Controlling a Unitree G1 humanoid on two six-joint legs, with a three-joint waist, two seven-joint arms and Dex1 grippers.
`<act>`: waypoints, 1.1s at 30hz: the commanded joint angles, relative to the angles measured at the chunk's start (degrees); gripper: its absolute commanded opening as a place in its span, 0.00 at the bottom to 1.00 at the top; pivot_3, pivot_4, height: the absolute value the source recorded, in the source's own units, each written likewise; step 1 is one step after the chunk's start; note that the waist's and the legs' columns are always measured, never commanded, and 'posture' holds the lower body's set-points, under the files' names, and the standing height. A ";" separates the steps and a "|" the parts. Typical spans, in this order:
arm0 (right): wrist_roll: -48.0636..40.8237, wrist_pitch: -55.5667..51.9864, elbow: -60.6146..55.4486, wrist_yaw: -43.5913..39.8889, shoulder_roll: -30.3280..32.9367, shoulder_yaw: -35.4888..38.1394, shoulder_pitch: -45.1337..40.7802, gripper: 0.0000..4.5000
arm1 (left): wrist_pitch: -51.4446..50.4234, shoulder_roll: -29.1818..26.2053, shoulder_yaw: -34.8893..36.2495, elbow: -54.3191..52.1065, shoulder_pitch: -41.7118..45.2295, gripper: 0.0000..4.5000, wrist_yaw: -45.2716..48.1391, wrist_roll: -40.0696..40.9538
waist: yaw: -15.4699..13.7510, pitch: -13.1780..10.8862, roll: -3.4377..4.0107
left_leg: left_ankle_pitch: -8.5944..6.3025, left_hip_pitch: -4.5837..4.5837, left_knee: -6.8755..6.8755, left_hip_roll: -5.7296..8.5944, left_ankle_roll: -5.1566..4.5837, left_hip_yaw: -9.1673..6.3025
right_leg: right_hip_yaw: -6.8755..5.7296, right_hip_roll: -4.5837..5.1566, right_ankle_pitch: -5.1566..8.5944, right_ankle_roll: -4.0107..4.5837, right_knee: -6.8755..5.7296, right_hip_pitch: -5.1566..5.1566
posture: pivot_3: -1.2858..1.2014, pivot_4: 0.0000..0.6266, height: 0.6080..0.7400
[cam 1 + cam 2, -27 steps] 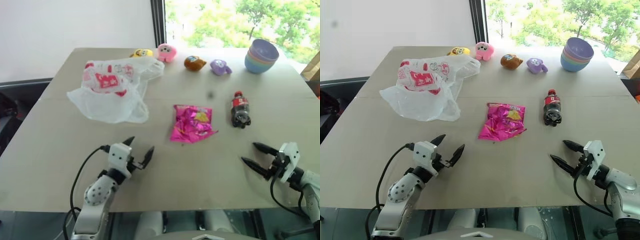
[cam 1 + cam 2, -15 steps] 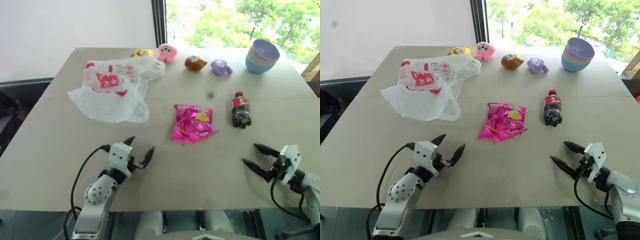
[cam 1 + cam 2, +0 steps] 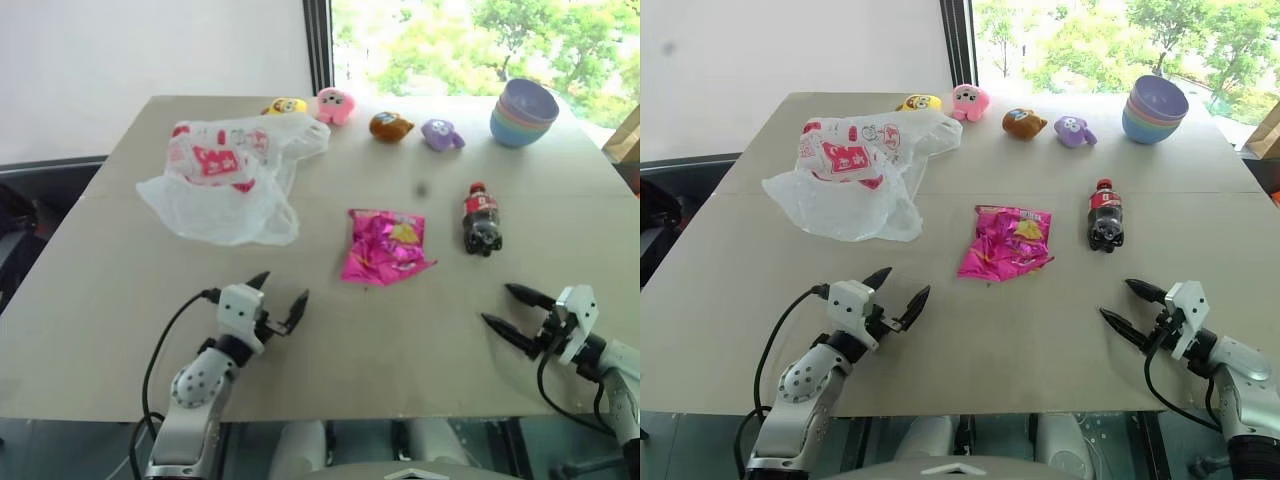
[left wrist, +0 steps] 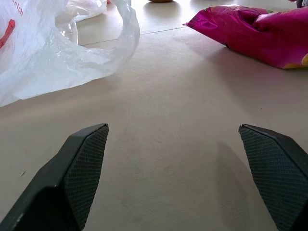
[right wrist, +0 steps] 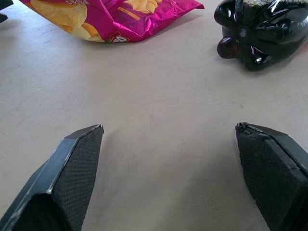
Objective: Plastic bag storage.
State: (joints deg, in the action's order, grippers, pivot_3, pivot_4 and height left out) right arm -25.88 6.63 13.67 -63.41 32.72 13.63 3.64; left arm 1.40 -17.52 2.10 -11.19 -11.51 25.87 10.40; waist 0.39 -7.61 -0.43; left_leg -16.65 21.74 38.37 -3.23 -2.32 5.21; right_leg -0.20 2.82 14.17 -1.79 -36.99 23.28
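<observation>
You are looking at the plastic bag (image 3: 225,180): thin, translucent white, printed with red-pink pictures. It is lying crumpled and partly spread on the far left of the surface (image 3: 120,290), one loop handle trailing toward the near side.

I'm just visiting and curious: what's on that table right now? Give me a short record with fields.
plastic bag: crumpled, far left part of the table, untouched
snack packet: magenta, mid-table
cola bottle: lying down, right of the packet
plush toys: four in a row along the far edge
bowls: stacked, far right corner
left end effector: open, holding nothing
right end effector: open, holding nothing
</observation>
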 commanded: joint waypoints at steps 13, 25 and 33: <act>-11.14 -22.72 -35.48 7.84 5.69 -1.13 0.93 0.98 | -10.99 5.12 3.47 -11.65 11.53 1.00 -8.89 7.53 | -0.36 -0.18 -0.16 | 0.00 0.13 0.04 0.03 0.01 -0.16 | -0.10 0.00 -0.05 -0.09 -0.01 0.02 | 0.52 0.24 1.00; -12.85 -27.64 -40.99 12.19 5.15 -2.77 -5.74 0.98 | -13.87 7.17 0.34 -3.40 24.27 1.00 -19.52 -3.17 | -1.22 -0.35 -0.44 | 0.01 0.18 0.06 0.18 0.02 -0.22 | -0.17 -0.06 -0.06 -0.10 0.01 0.02 | 0.52 0.24 1.00; -11.66 -26.76 -39.24 11.66 5.31 -2.85 -7.01 0.98 | -13.30 6.68 -2.78 4.52 26.51 1.00 -19.87 -9.35 | -1.19 -0.37 -0.46 | 0.01 0.25 0.06 0.18 0.03 -0.24 | -0.22 -0.06 -0.06 -0.12 0.13 0.02 | 0.52 0.24 1.00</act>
State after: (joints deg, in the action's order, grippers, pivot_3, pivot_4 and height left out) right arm -37.49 -21.03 -24.84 -51.71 37.64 9.95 -1.97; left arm -13.31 -10.41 0.46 -7.10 14.37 5.88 2.85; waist -0.80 -7.98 -0.89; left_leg -16.64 21.99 38.43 -3.05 -2.29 4.96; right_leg -0.42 2.77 14.11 -1.91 -36.86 23.30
